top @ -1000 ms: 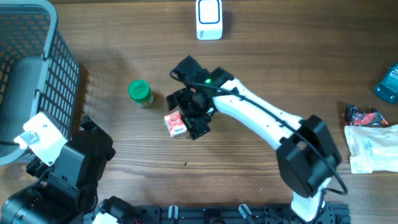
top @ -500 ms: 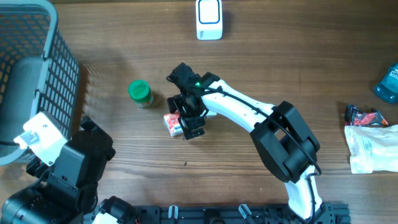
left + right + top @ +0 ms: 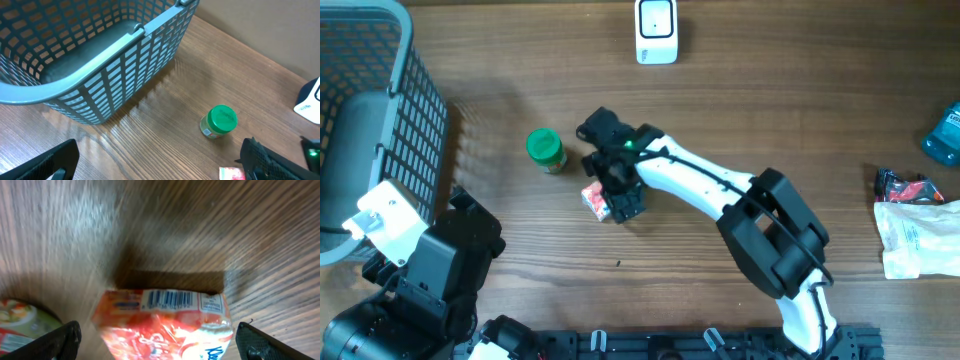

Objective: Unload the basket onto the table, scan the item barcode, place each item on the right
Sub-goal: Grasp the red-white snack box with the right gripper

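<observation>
We see the right tool (image 3: pixel 615 197) spread wide, low over the red packet (image 3: pixel 597 203), one finger to each side; we cannot tell whether either finger touches it. The packet lies on the counter (image 3: pixel 740 110) near its middle, just beside the green-lidded jar (image 3: pixel 545 148). Its barcode (image 3: pixel 170 299) shows along one edge in the right wrist view. The left tool (image 3: pixel 160 167) is spread wide too and holds nothing, above the counter near the grey basket (image 3: pixel 100 75).
</observation>
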`<state>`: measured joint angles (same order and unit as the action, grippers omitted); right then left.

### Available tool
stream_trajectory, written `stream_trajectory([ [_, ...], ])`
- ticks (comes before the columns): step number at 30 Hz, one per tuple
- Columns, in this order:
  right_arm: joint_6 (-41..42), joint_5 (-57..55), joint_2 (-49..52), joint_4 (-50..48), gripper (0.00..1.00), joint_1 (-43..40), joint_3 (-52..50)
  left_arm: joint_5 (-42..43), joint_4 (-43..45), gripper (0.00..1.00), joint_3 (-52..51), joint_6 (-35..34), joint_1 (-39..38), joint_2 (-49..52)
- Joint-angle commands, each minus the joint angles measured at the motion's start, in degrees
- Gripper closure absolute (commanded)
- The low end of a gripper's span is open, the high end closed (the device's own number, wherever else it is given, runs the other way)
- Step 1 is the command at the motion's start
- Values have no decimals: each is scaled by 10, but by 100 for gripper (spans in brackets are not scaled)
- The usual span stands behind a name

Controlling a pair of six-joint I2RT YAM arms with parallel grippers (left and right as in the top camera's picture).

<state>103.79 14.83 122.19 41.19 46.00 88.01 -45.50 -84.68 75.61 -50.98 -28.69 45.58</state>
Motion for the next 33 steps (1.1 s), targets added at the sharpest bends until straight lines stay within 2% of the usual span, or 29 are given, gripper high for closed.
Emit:
stream_trajectory([
  [1,-58,-55,12,2,0,20,5,-1,0,0,4,-9,5,2],
  [4,-64,-84,14,24,4,21,5,-1,0,0,4,-9,5,2],
  [8,-123,-114,15,31,5,21,5,-1,0,0,4,-9,5,2],
  [10,-129,-115,15,29,11,21,5,-1,0,0,4,-9,5,2],
  [12,-134,-115,15,25,21,21,5,-1,0,0,4,-9,5,2],
  [13,-134,-114,15,24,22,21,5,-1,0,0,4,-9,5,2],
  [14,-134,-109,15,23,21,22,5,-1,0,0,4,-9,5,2],
  [16,-121,-85,15,25,0,22,5,-1,0,0,4,-9,5,2],
  [22,-31,-32,15,26,0,28,5,-1,0,0,4,-9,5,2],
  [28,44,-30,16,28,19,35,5,-1,0,0,4,-9,5,2],
  [33,18,-53,32,27,25,35,5,-1,0,0,4,-9,5,2],
])
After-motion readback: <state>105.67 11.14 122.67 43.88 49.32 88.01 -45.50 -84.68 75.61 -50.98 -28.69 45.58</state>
